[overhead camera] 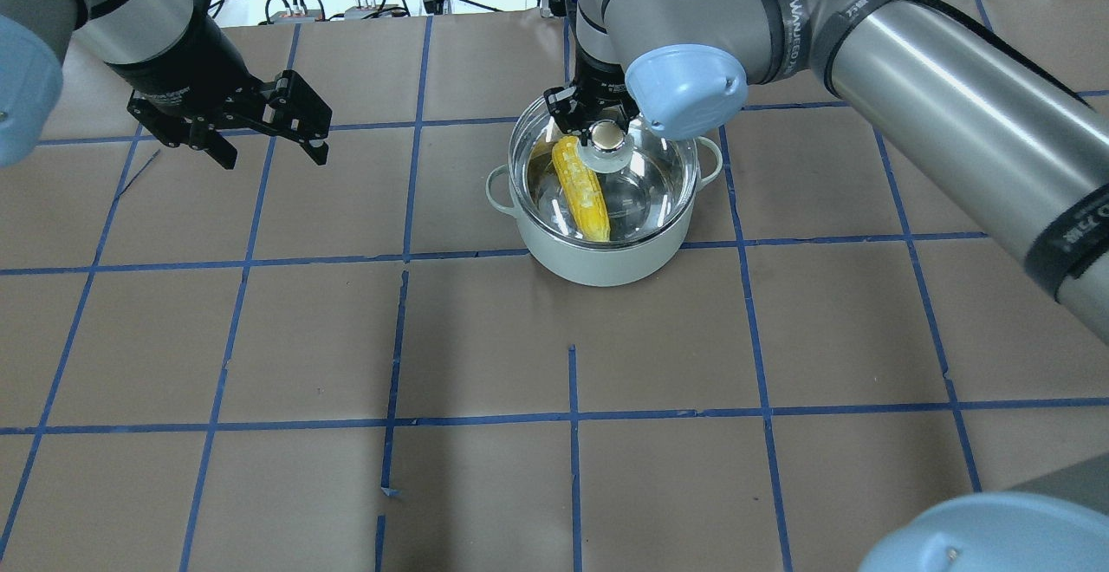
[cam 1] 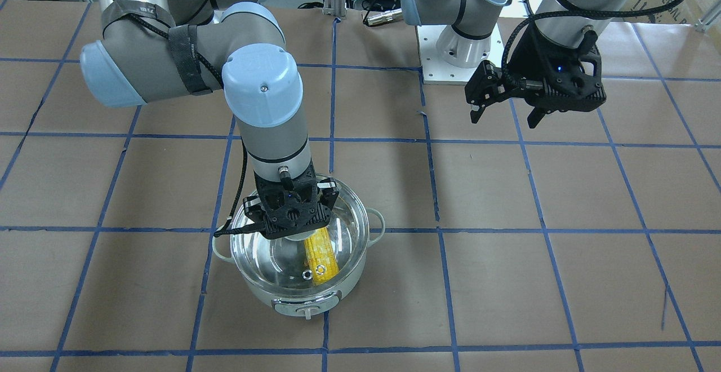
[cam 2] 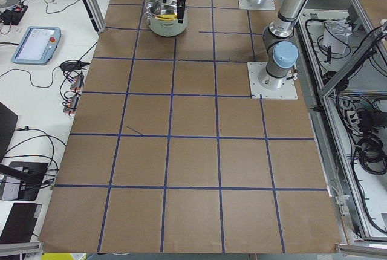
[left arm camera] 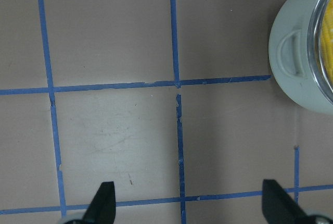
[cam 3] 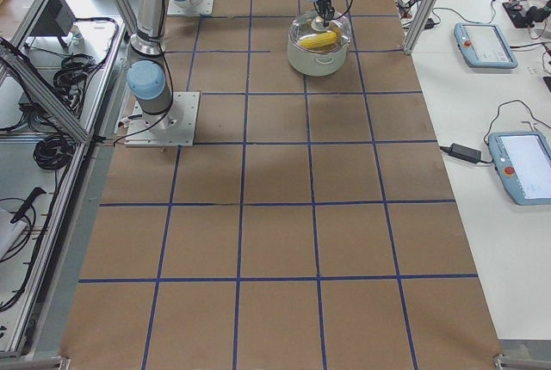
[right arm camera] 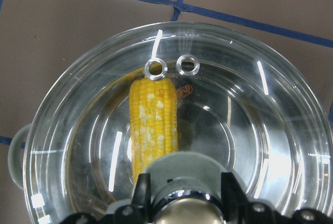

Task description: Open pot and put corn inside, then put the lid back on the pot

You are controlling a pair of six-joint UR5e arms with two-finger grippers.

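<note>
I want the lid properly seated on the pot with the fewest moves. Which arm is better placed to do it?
Right. The right gripper is directly above the pot, its fingers flanking the knob of the lid. The left gripper hangs open, well off to the side.

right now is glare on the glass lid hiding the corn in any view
Right wrist view: white streaks cross the lid, but the corn reads sharp. Overhead view: steel reflections around it, corn plain. Front-facing view: the right pincer, not glare, covers one end.
</note>
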